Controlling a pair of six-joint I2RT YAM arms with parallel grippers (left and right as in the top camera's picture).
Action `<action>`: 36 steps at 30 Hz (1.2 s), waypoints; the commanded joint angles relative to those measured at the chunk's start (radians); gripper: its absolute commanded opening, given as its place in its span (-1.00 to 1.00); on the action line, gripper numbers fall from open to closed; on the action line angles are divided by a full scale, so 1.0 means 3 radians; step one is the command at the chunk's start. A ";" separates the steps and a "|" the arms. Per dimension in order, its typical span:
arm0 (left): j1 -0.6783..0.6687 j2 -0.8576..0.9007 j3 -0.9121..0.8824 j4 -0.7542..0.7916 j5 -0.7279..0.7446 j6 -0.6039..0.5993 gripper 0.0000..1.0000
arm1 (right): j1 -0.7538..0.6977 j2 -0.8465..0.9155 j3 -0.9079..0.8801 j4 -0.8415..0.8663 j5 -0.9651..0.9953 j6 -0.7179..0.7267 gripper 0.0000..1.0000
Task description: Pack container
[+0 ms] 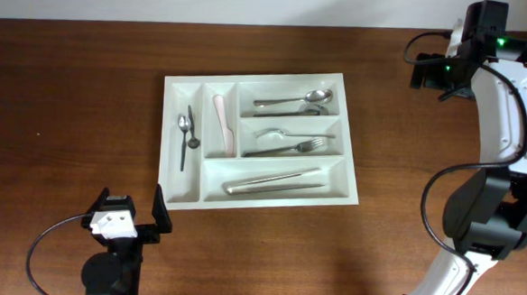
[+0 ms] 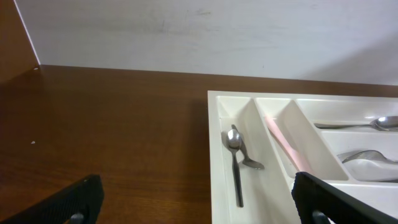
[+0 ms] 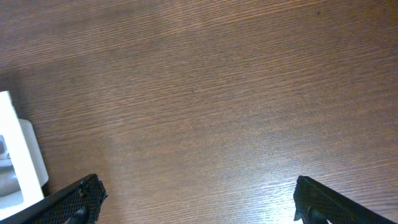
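The white cutlery tray [image 1: 180, 186] lies in the middle of the table. Its left narrow compartment holds small spoons [image 1: 185, 136], the second narrow one a pink utensil [image 1: 222, 123]. The long compartments hold spoons [image 1: 293, 101], a fork [image 1: 286, 147] and long silver pieces [image 1: 275, 182]. My left gripper [image 1: 131, 206] is open and empty, just in front of the tray's near left corner. The left wrist view shows the tray [image 2: 217, 162], the spoons [image 2: 235, 155] and the open jaws [image 2: 199, 199]. My right gripper [image 1: 434, 73] is open and empty over bare table, right of the tray.
The brown wooden table [image 1: 67, 110] runs to a pale wall at the back. The right wrist view shows wood grain between the open jaws [image 3: 199, 193] and a corner of the tray [image 3: 18, 155] at the left edge.
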 commanded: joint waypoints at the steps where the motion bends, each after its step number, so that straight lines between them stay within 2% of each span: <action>1: 0.0019 -0.0037 -0.0043 0.0023 0.0050 0.0039 0.98 | 0.0177 -0.0581 -0.0014 -0.0069 0.0015 0.0027 0.98; 8: 0.0019 -0.0037 -0.0043 0.0023 0.0050 0.0041 0.99 | 0.0725 -0.1504 -0.0217 -0.0155 0.0149 0.0014 0.98; 11: 0.0019 -0.0037 -0.0043 0.0023 0.0050 0.0041 0.98 | 0.1063 -0.2043 -0.0712 0.0248 0.0455 0.0014 0.97; 14: 0.0019 -0.0037 -0.0043 0.0023 0.0050 0.0041 0.98 | 0.1278 -0.2736 -0.1572 0.0913 0.0523 0.0018 0.97; 19: 0.0019 -0.0037 -0.0043 0.0023 0.0050 0.0041 0.98 | 0.1058 -0.3727 -0.3047 0.2012 -0.0144 0.0028 0.97; 21: 0.0019 -0.0037 -0.0043 0.0023 0.0050 0.0041 0.99 | 0.0816 -0.4360 -0.4008 0.2591 -0.0554 0.0028 0.98; 27: 0.0019 -0.0037 -0.0043 0.0023 0.0050 0.0041 0.98 | 0.0745 -0.5300 -0.5001 0.2838 -0.0572 0.0025 0.98; 36: 0.0019 -0.0037 -0.0043 0.0023 0.0050 0.0041 0.98 | 0.0738 -0.6390 -0.5898 0.2803 -0.0548 0.0024 0.97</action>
